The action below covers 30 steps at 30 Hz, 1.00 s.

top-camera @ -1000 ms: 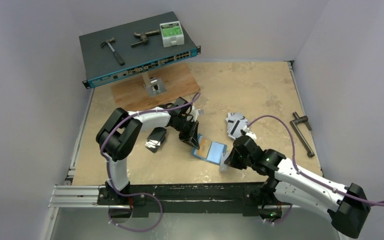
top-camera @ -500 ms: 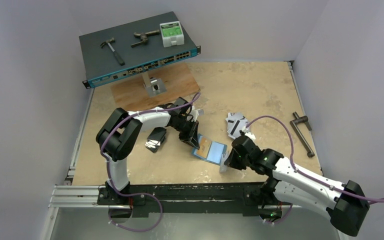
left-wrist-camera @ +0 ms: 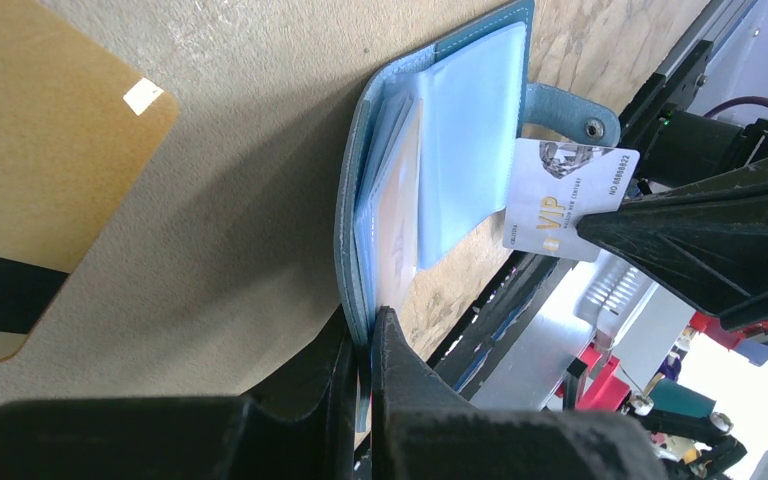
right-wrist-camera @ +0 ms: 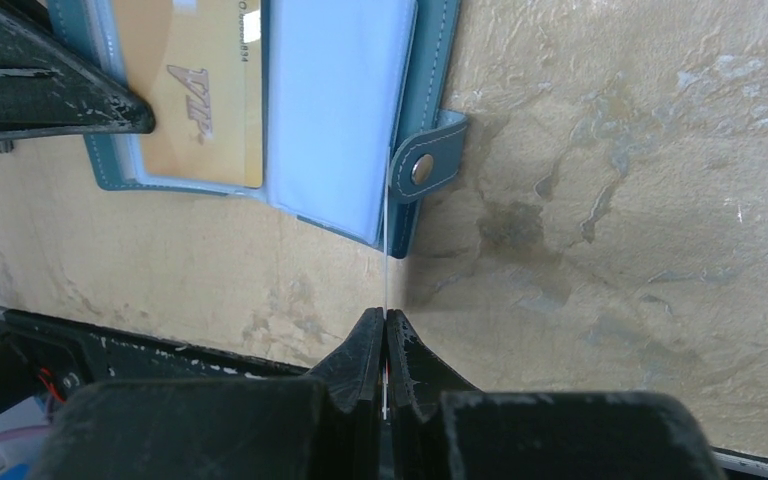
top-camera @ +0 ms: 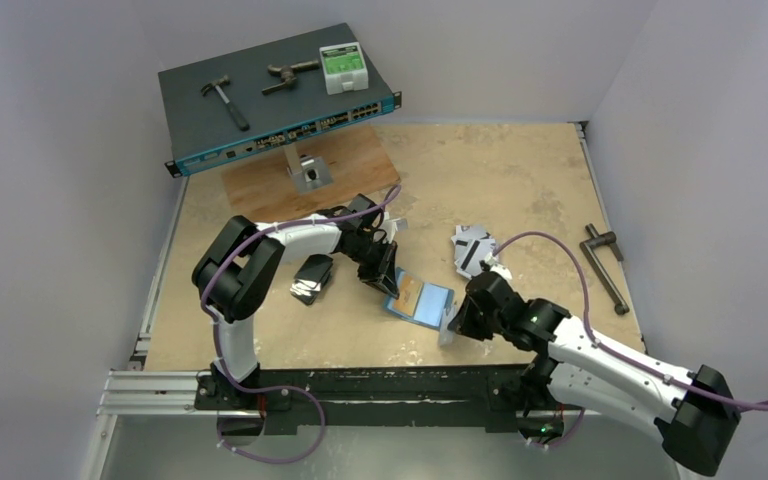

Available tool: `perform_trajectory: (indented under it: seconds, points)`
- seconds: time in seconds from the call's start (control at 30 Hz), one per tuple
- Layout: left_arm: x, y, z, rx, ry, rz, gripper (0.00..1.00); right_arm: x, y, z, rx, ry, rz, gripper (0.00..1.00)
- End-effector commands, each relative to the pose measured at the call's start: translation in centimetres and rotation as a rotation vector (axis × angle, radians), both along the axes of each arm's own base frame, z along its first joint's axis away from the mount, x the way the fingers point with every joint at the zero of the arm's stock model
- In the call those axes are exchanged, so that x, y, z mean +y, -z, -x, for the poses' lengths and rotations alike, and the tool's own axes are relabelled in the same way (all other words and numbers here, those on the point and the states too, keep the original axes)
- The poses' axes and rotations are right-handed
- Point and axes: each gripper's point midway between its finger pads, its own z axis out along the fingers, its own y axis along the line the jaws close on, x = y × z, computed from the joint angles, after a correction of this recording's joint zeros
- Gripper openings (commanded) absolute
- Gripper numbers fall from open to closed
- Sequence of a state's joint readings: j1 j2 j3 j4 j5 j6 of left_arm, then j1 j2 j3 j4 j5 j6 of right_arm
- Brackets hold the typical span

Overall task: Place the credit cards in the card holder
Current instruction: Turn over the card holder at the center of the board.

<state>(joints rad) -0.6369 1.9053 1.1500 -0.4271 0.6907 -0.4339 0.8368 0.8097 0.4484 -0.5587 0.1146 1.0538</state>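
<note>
Left end effector (left-wrist-camera: 365,335) pinches the open card holder (left-wrist-camera: 465,120) by its cover edge, mid-bench (top-camera: 520,180); right end effector (right-wrist-camera: 385,322) clamps a silver card (left-wrist-camera: 572,200) edge-on, tip meeting the holder's free edge beside the snap tab (right-wrist-camera: 422,168); bare bench to its right.

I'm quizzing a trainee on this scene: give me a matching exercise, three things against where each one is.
Things:
1. holder
2. silver card
3. hammer

Places:
A. on the switch
B. held in the right claw
C. open on the table, edge pinched by the left claw

Pairs: 1-C, 2-B, 3-A
</note>
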Motion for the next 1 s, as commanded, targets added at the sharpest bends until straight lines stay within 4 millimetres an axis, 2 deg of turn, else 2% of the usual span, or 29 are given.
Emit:
perform_trajectory:
  seconds: [0.0, 0.17, 0.43, 0.63, 0.77, 0.87, 0.97]
  points:
    - [0.1, -0.6, -1.2, -0.077, -0.003, -0.009, 0.00, 0.3, 0.2, -0.2, -0.007, -0.015, 0.004, 0.00]
    - [0.1, -0.6, -1.2, -0.077, -0.002, -0.009, 0.00, 0.5, 0.3, -0.3, -0.007, -0.020, -0.002, 0.00]
    - [0.1, -0.5, -1.2, -0.075, -0.001, -0.011, 0.00, 1.7, -2.7, -1.3, -0.115, -0.036, -0.107, 0.00]
    - [0.1, -0.5, -1.2, -0.072, -0.001, -0.012, 0.00, 1.7, -2.1, -1.1, -0.101, -0.045, -0.103, 0.00]
    - [0.1, -0.6, -1.2, -0.077, 0.000, -0.011, 0.00, 2.6, -2.6, -1.6, -0.131, -0.065, -0.134, 0.00]
    - [0.1, -0.7, -1.2, -0.081, 0.001, -0.009, 0.00, 4.0, -3.8, -2.7, -0.182, -0.087, -0.181, 0.00]
    - [-0.1, -0.8, -1.2, -0.077, 0.002, -0.002, 0.00, 5.6, -4.1, -3.4, -0.206, -0.119, -0.215, 0.00]
